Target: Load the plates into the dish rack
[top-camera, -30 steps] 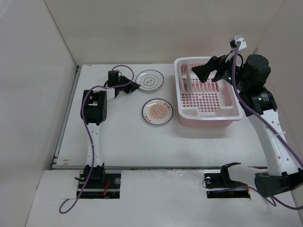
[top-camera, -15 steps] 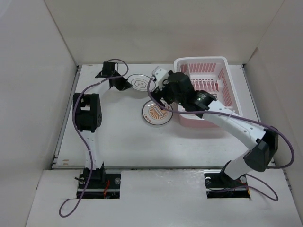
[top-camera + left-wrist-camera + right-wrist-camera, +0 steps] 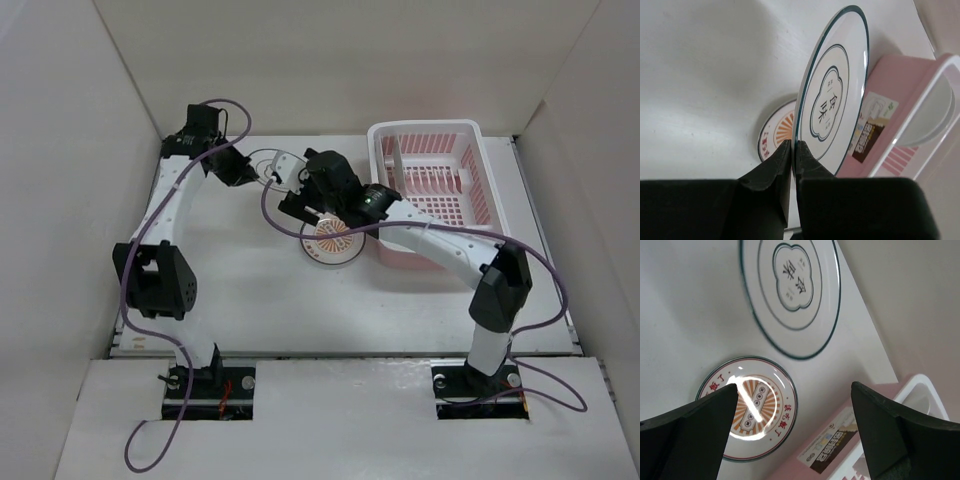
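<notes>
My left gripper [image 3: 248,170] is shut on the rim of the plain white plate [image 3: 268,161] with the dark motif and holds it tilted at the back left; the wrist view shows the jaws [image 3: 792,147] pinching that plate [image 3: 832,95]. A sunburst plate [image 3: 331,240] lies flat on the table, left of the pink dish rack [image 3: 470,200]. My right gripper [image 3: 305,208] hovers open above it; its wrist view shows the gripper [image 3: 794,387] empty, the sunburst plate [image 3: 747,407] and the plain plate [image 3: 790,290] below. Another plate [image 3: 395,165] stands upright in the rack.
White walls enclose the table on the left, back and right. The right arm reaches across from the right base, over the rack's front left corner [image 3: 385,245]. A label sticker [image 3: 832,447] is on the rack's outer wall.
The right arm has swung from above the rack over to the sunburst plate. The left arm has lifted the plain plate and drawn it to the left, tilting it up.
</notes>
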You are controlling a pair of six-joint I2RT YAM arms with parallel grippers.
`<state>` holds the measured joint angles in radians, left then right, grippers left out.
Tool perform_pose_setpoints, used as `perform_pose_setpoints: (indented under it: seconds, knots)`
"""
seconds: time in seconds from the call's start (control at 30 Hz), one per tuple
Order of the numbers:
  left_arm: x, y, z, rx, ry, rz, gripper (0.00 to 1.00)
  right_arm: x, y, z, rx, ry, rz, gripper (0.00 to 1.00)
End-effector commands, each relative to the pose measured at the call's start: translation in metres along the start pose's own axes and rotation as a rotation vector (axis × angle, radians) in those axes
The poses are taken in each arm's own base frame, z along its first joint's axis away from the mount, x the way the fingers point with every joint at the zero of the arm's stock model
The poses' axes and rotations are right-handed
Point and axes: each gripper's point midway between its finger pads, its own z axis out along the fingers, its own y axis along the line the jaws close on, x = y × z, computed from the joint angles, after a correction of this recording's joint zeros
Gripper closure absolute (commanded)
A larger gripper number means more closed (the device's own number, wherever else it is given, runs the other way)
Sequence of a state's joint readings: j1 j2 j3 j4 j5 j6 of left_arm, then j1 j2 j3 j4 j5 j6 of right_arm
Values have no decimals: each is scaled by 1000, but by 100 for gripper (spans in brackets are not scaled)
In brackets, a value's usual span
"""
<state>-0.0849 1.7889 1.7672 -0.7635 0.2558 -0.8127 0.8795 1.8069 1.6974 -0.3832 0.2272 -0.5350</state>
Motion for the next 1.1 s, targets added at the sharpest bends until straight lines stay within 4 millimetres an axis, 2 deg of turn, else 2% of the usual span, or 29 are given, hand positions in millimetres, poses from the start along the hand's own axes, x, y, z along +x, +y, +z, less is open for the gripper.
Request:
perform_pose_setpoints:
  seconds: [0.0, 0.03, 0.07, 0.13, 0.3, 0.37, 0.4, 0.47, 0.57, 0.6, 0.63, 0.67, 0.73, 0.83, 0.9, 1.0, 1.03, 1.07]
  knots:
    - [33, 2, -45, 60, 56, 30, 100, -31, -8, 7, 28, -89, -26, 2]
    - [39, -1, -59, 95, 49, 25, 100, -33, -6, 7, 16, -96, -27, 2]
    - [52, 11, -53, 82, 88, 3, 100, -32, -4, 12, 13, -91, -28, 2]
    - [66, 8, -59, 126, 125, 2, 100, -31, 3, 16, -15, -96, -32, 3]
    - [75, -3, -76, 183, 123, 33, 100, -15, 14, 29, -16, -70, -15, 11]
    - [77, -5, -80, 197, 125, 36, 100, -14, 14, 33, -9, -65, -5, 21]
    - [76, -8, -85, 214, 112, 43, 100, -10, 21, 36, -35, -59, 3, 23]
    - [77, -6, -86, 213, 112, 43, 100, -11, 23, 36, -43, -63, 12, 28]
    - [77, -7, -89, 220, 107, 46, 100, -18, 26, 36, -42, -84, 22, 44]
    - [77, -7, -89, 220, 107, 46, 100, -17, 24, 36, -34, -79, 22, 51]
    - [77, -7, -89, 220, 107, 46, 100, -19, 27, 34, -30, -78, 18, 70]
    - [73, -8, -92, 225, 95, 41, 100, -18, 26, 34, -22, -74, 18, 77]
    - [72, -7, -88, 217, 101, 37, 100, -17, 25, 34, -14, -69, 19, 83]
    - [71, -16, -89, 252, 106, 47, 100, -18, 24, 34, 13, -69, 28, 100]
    - [69, -20, -88, 266, 108, 51, 100, -22, 19, 31, 30, -80, 33, 100]
    - [59, -29, -92, 322, 106, 49, 100, -25, 28, 30, 34, -80, 24, 100]
    - [56, -32, -91, 345, 112, 50, 96, -27, 24, 26, 47, -83, 36, 100]
    - [55, -40, -92, 405, 122, 66, 67, -31, 25, 22, 55, -96, 36, 100]
